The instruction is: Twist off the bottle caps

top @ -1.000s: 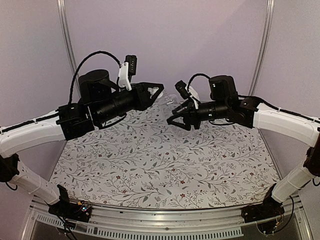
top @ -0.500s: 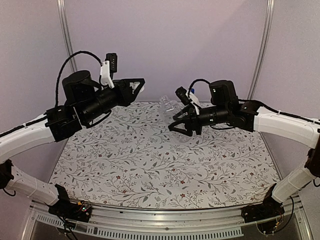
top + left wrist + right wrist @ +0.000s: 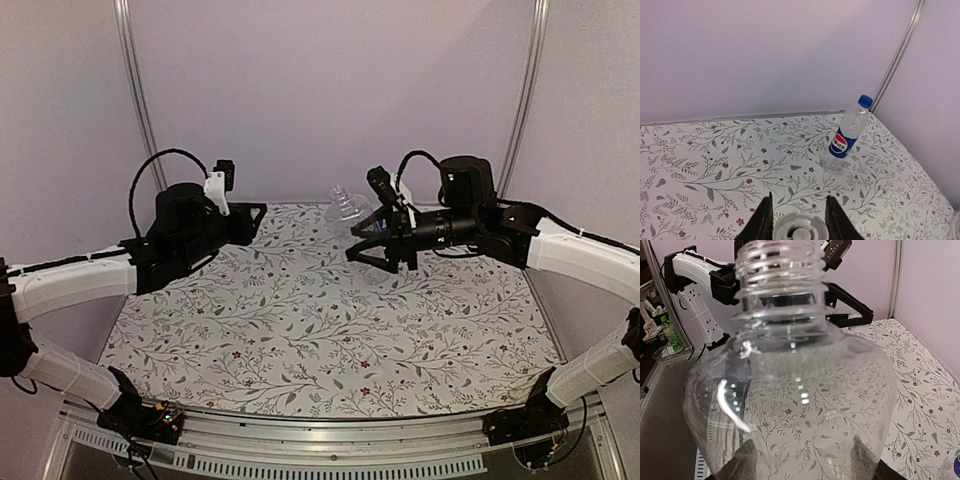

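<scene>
over the floral tablecloth (image 3: 300,330), the right gripper (image 3: 372,250) is clasping the plain bottle (image 3: 790,390), neck bare; the left gripper (image 3: 258,213) is pinching a pale cap (image 3: 799,229). the pepsi bottle (image 3: 845,142) is standing well apart, blue cap (image 3: 865,101) on. squeezing thin plastic risks the bottle slipping out.

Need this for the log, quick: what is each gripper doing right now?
Left gripper: closed on a white cap.
Right gripper: closed around the clear unlabelled bottle, its threaded neck bare.
</scene>
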Tool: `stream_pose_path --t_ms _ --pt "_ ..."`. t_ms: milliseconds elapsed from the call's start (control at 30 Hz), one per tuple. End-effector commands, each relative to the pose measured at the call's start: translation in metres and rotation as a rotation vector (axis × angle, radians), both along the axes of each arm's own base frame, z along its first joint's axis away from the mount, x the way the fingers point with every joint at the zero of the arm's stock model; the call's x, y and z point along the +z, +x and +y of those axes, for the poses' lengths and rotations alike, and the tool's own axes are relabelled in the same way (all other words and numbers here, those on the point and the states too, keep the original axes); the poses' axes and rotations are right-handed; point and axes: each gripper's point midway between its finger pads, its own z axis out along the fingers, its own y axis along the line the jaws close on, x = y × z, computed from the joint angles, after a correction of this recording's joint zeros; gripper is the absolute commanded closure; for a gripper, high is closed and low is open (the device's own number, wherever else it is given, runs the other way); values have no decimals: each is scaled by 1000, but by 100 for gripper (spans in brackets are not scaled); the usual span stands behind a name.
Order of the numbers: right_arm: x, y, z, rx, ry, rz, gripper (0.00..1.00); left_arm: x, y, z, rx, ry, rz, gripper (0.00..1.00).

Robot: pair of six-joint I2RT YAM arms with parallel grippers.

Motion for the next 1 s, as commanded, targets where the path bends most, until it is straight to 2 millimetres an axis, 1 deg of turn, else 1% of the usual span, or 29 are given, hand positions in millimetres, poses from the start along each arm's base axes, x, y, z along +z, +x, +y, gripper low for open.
stream_pose_path --t_ms 0,133,267,433,533,700,867,967 --pt "11 -5 -3 8 35 -28 39 -41 19 4 17 37 29 94" --pt "10 -5 -5 0 36 -27 39 -90 32 1 16 82 105 91" --pt "8 -4 -6 -8 32 -25 39 -134 43 -2 0 123 177 89" --pt "2 -3 -6 -15 21 -21 39 -179 48 -8 -28 170 250 88" --pt "-1 -3 -5 -5 19 -14 39 -202 51 -7 -26 204 289 87" --pt "-4 -3 -3 -1 20 -7 39 -230 52 -5 -27 247 351 85" --pt "-6 -3 -3 -1 16 -2 39 -250 48 -3 -28 278 395 84" --pt "-7 -3 -4 -2 15 -1 39 -259 46 -2 -28 288 416 83"
